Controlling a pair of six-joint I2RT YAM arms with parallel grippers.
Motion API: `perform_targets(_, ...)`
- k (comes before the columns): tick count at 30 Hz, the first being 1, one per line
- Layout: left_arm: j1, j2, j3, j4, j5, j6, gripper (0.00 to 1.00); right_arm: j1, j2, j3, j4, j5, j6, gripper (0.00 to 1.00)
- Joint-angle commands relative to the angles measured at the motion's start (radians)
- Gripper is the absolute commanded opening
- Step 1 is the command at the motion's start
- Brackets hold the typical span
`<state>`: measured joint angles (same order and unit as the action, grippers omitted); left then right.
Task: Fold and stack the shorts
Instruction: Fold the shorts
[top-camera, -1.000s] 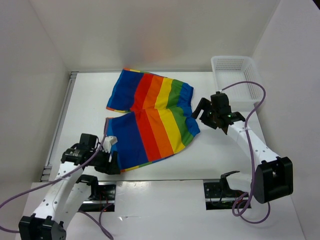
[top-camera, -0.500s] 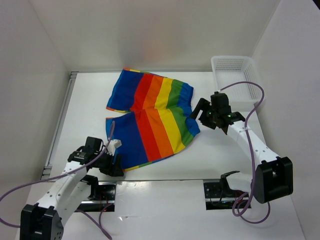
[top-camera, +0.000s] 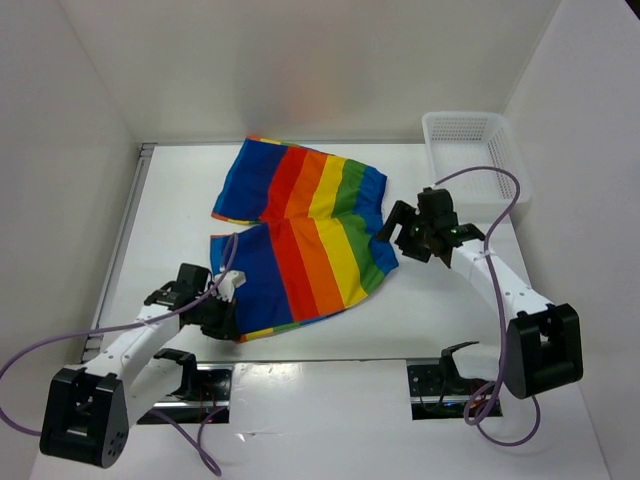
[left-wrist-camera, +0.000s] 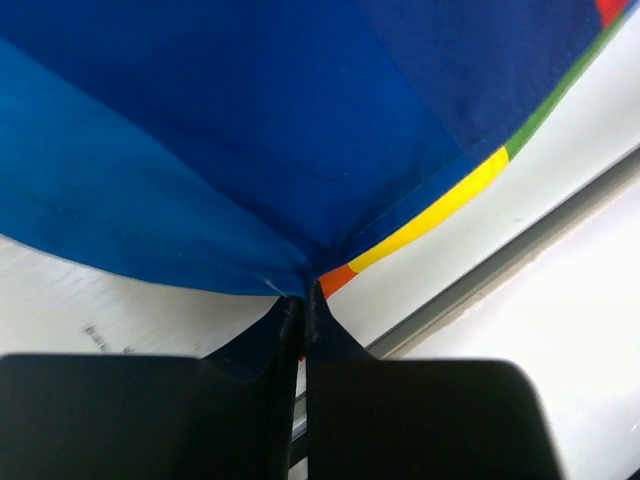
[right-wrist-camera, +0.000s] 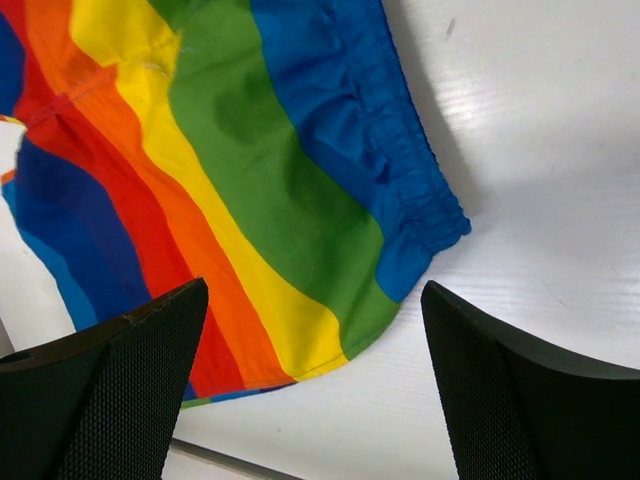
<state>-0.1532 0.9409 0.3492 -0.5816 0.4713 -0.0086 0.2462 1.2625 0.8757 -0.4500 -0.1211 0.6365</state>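
Your white table carries the shorts, which lie flat across its middle with the rainbow stripes up and the waistband toward the right arm. The white mesh basket sits at the far right corner, apart from them. Your right gripper hangs just beside the waistband edge, jaws spread wide, holding nothing. Your left gripper is pressed together at the near blue leg corner and appears to pinch the hem there, though the fabric hides the fingertips
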Motion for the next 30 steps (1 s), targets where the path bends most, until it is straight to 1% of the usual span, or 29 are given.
perform_targets(1,-0.002,0.013,0.055,-0.049,-0.091,0.009,0.00,0.008,0.008,-0.049,0.028,-0.014,0.023,0.92)
perform_targets(3,-0.002,0.013,0.105,-0.084,-0.118,0.009,0.00,-0.027,0.008,-0.064,0.017,0.014,0.058,0.93)
perform_targets(4,-0.002,0.004,0.163,-0.110,-0.129,0.009,0.00,-0.048,-0.001,-0.081,0.007,0.014,0.058,0.93)
perform_targets(7,-0.002,-0.010,0.238,-0.119,-0.148,0.009,0.00,-0.125,-0.002,-0.113,0.024,-0.055,0.086,0.93)
perform_targets(10,-0.002,0.053,0.283,-0.119,-0.148,0.009,0.00,-0.134,0.035,-0.148,0.047,-0.129,0.123,0.92)
perform_targets(11,-0.002,0.070,0.295,-0.110,-0.148,0.009,0.00,-0.134,0.061,-0.161,0.088,-0.153,0.133,0.89)
perform_targets(13,-0.002,0.111,0.304,-0.101,-0.139,0.009,0.00,-0.134,0.086,-0.185,0.117,-0.204,0.149,0.85)
perform_targets(16,-0.002,0.133,0.329,-0.101,-0.138,0.009,0.00,-0.134,0.142,-0.198,0.155,-0.251,0.149,0.82)
perform_targets(18,-0.002,0.144,0.340,-0.101,-0.138,0.009,0.00,-0.134,0.187,-0.198,0.192,-0.264,0.160,0.78)
perform_targets(21,-0.002,0.179,0.362,-0.101,-0.138,0.009,0.00,-0.134,0.209,-0.219,0.244,-0.264,0.183,0.72)
perform_targets(22,-0.002,0.188,0.373,-0.101,-0.148,0.009,0.00,-0.134,0.209,-0.219,0.284,-0.232,0.192,0.70)
perform_targets(23,-0.002,0.188,0.373,-0.101,-0.148,0.009,0.00,-0.134,0.222,-0.219,0.301,-0.221,0.192,0.62)
perform_targets(24,-0.002,0.188,0.384,-0.101,-0.148,0.009,0.00,-0.134,0.251,-0.210,0.316,-0.221,0.192,0.58)
perform_targets(25,-0.002,0.197,0.399,-0.101,-0.148,0.009,0.00,-0.134,0.265,-0.199,0.326,-0.203,0.192,0.50)
perform_targets(27,0.009,0.197,0.421,-0.110,-0.158,0.009,0.00,-0.134,0.285,-0.178,0.346,-0.193,0.183,0.42)
perform_targets(28,0.009,0.197,0.451,-0.110,-0.158,0.009,0.00,-0.134,0.285,-0.158,0.367,-0.202,0.183,0.30)
perform_targets(29,0.024,0.197,0.470,-0.119,-0.158,0.009,0.00,-0.134,0.285,-0.146,0.367,-0.203,0.174,0.21)
perform_targets(30,0.036,0.208,0.520,-0.119,-0.158,0.009,0.00,-0.134,0.261,-0.105,0.367,-0.180,0.164,0.07)
